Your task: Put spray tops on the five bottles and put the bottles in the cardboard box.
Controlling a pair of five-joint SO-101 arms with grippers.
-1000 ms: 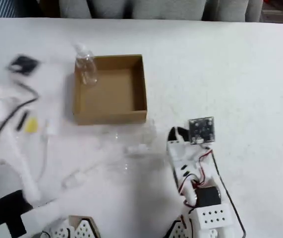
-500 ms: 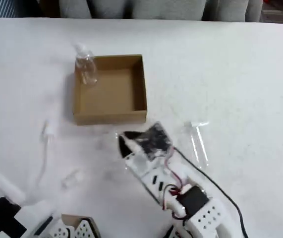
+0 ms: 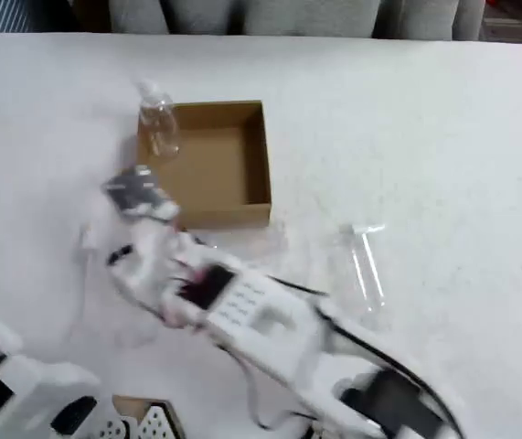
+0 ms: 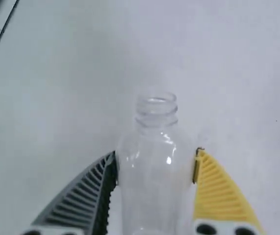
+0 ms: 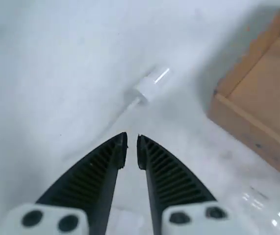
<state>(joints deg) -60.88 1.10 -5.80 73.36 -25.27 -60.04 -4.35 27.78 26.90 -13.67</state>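
Left gripper (image 4: 154, 165): grey and yellow jaws pinch the shoulders of an open-necked bottle (image 4: 155, 142). The bottle is clear, has no top fitted, and its neck points away from the wrist over bare table.

Right gripper (image 5: 131, 142): black jaws drawn almost together with a thin slit between the tips and nothing in it. It is low over the table, with its tips aimed at a white spray top (image 5: 149, 86) lying just ahead, dip tube trailing toward the jaws. They are not touching.

The right arm (image 3: 251, 315) stretches from the near right across to the left. Its wrist end is just beside the near left corner of the cardboard box (image 3: 266, 165).

The box sits left of centre with its floor bare. A capped bottle (image 3: 157, 123) stands upright at its far left corner; I cannot tell whether it is inside or against the wall.

A blurred second clear bottle (image 5: 265, 205) lies close to the box's near wall.

A lying bottle (image 3: 367, 267) rests on its side, well apart to the right of the box, with a white piece at its far end.

The table (image 3: 443, 128) is open white surface to the right and far side, running up to the far edge.
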